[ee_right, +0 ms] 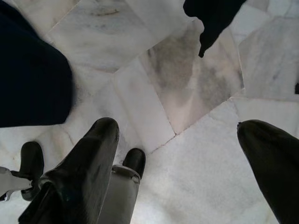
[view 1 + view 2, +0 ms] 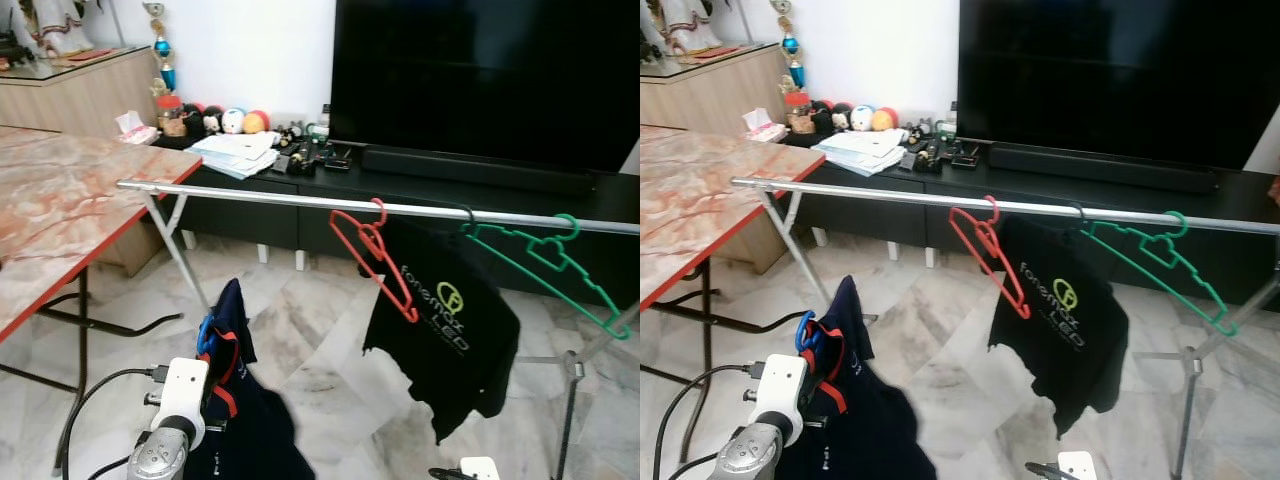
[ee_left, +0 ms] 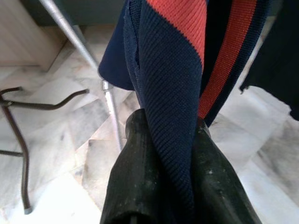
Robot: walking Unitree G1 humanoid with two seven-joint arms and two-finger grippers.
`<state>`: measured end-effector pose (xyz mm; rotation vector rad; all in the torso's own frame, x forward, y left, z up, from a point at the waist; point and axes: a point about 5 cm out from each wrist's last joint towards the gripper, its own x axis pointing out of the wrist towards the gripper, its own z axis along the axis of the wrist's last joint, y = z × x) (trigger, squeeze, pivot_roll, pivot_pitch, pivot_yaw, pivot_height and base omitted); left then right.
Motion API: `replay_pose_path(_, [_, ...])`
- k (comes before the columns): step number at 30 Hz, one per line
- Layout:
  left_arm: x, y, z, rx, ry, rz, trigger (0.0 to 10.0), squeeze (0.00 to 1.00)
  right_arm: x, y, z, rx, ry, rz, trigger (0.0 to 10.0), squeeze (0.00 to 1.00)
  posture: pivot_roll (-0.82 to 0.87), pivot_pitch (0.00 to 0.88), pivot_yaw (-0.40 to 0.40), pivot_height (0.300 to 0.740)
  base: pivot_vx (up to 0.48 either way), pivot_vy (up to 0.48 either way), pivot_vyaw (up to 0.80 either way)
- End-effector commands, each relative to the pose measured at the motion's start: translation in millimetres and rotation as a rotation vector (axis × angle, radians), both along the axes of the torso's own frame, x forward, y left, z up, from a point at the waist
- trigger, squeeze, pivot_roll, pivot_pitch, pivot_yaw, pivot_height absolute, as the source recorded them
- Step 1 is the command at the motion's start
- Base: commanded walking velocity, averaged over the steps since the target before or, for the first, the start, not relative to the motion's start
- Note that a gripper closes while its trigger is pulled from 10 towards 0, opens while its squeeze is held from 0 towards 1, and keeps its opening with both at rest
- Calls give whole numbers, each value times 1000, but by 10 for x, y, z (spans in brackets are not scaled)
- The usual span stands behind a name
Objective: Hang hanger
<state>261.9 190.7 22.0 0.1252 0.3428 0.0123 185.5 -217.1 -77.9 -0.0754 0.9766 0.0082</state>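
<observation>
Left fingers (image 3: 140, 172) pinch navy shirt (image 3: 173, 93) | blue hanger (image 2: 205, 335) apparently inside

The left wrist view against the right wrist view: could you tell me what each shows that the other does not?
Left wrist view alone: the left gripper shut on a navy garment with red stripes, with a metal rack leg behind it. Right wrist view alone: the right gripper open above the floor, holding nothing, and a black shirt's hem hanging above. Both: the marble floor.
</observation>
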Motion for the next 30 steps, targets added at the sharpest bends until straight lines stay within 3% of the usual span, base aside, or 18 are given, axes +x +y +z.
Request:
replay_pose_path(1, [87, -38, 131, 9, -60, -9, 10000, 0, -8, -22, 0, 5, 8, -5, 10000, 0, -12, 0, 11, 740, 0, 0, 0])
replay_pose_path(13, [55, 21, 108, 48, -44, 28, 10000, 0, -6, -23, 3, 11, 12, 19, 10000, 0, -7, 0, 5, 740, 0, 0, 0])
replay_pose_path(22, [47, 236, 148, 135, -54, 175, 10000, 0, 1, -26, 9, 5, 16, 52, 10000, 0, -7, 0, 1, 740, 0, 0, 800])
replay_pose_path(27, [65, 217, 165, 138, -62, 150, 10000, 0, 4, -28, 10, 5, 14, 49, 10000, 0, -5, 0, 0, 740, 0, 0, 800])
replay_pose_path(30, [66, 123, 149, 94, -60, 94, 10000, 0, -2, -26, 6, 21, 11, 19, 10000, 0, -5, 0, 0, 740, 0, 0, 267])
